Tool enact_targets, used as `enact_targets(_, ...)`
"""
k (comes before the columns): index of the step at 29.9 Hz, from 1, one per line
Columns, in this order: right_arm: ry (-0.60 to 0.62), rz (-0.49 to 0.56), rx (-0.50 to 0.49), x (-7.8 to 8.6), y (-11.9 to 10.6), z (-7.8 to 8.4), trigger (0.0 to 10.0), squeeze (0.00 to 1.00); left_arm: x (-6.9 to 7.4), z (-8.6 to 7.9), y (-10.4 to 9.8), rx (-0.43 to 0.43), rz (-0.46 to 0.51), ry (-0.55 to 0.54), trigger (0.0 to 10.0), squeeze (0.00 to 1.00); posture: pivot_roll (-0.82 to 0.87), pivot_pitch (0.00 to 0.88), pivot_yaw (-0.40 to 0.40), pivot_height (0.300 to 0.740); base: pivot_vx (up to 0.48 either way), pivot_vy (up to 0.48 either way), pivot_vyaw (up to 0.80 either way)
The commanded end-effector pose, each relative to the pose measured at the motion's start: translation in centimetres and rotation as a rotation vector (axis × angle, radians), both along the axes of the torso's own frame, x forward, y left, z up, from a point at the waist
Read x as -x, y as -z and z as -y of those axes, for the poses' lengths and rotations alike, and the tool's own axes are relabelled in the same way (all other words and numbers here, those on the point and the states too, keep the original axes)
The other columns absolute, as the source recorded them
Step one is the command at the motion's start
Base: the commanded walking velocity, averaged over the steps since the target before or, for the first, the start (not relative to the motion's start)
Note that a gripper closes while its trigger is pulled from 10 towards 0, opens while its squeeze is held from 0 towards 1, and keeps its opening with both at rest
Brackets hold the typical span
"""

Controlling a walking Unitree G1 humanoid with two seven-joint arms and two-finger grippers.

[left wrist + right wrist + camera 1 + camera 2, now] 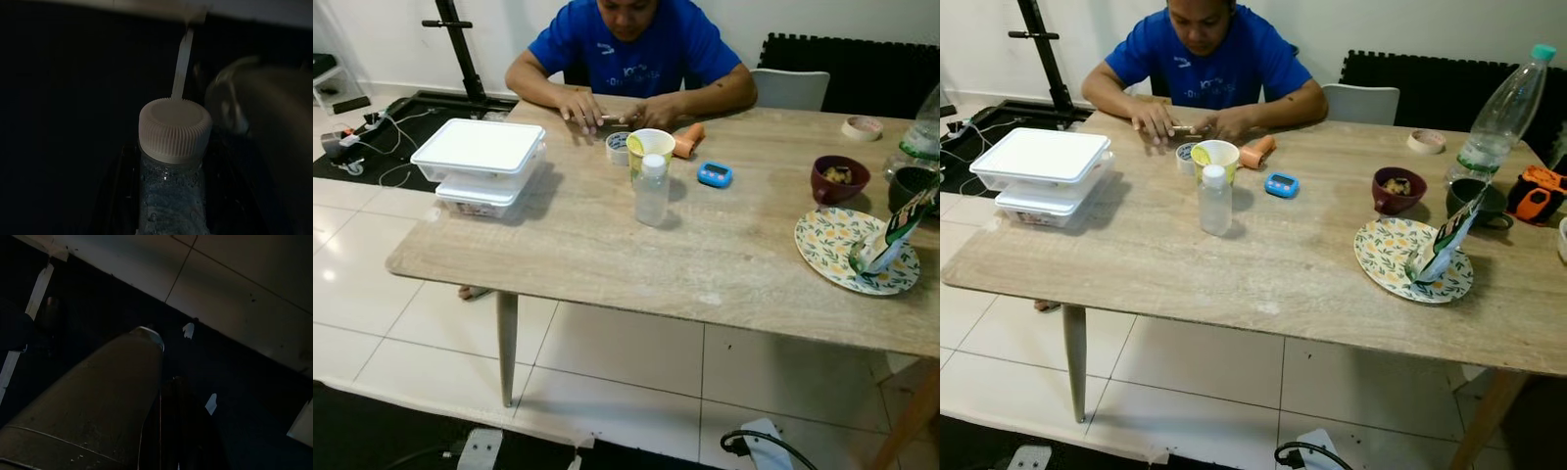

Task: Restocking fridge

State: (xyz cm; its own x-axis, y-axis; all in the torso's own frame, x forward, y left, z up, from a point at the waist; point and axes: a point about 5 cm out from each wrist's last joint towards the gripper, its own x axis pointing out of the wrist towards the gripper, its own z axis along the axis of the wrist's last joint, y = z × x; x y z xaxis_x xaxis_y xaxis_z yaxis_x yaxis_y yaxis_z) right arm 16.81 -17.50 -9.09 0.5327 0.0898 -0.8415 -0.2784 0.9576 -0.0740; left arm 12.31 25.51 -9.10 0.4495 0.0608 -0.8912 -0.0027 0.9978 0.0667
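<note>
Bottle [171, 171] between left jaws, capped

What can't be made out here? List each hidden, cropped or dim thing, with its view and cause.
- Left pincer's finger state: left wrist view too dark around the white-capped bottle.
- Right pincer and the large bottle beside it: right wrist view dim, grip unclear.
- Label of the lower of the stacked white containers: too small in the eye views.
- Contents of the maroon bowl: too small.
- Tall water bottle: cut by the left eye view's right edge.
</note>
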Motion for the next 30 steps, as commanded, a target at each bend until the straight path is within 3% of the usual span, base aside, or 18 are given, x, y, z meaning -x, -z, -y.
enact_targets(1,-0.021,0.005,0.0,0.2,0.0,-0.1,10.0,0.0,1.0,0.4,0.5,-0.004,-0.028,-0.018,10.0,0.0,-0.01,0.121,0.0,0.74,0.0,0.0,0.0)
enact_targets(13,-0.092,0.035,-0.018,-0.6,-0.3,-0.8,10.0,0.0,0.9,0.9,0.7,-0.014,-0.022,-0.025,10.0,0.0,0.0,0.116,-0.006,0.74,0.0,0.0,0.75)
enact_targets(23,-0.471,0.098,-0.119,-2.2,-1.5,-4.7,10.0,0.0,0.8,1.6,0.8,-0.003,-0.02,-0.015,10.0,0.0,-0.01,0.12,-0.015,0.74,0.0,0.0,0.77)
enact_targets(30,-0.608,0.104,-0.186,-2.5,-2.1,-6.2,10.0,0.0,0.9,1.7,0.9,0.001,-0.021,-0.013,10.0,0.0,-0.01,0.121,-0.017,0.74,0.0,0.0,0.77)
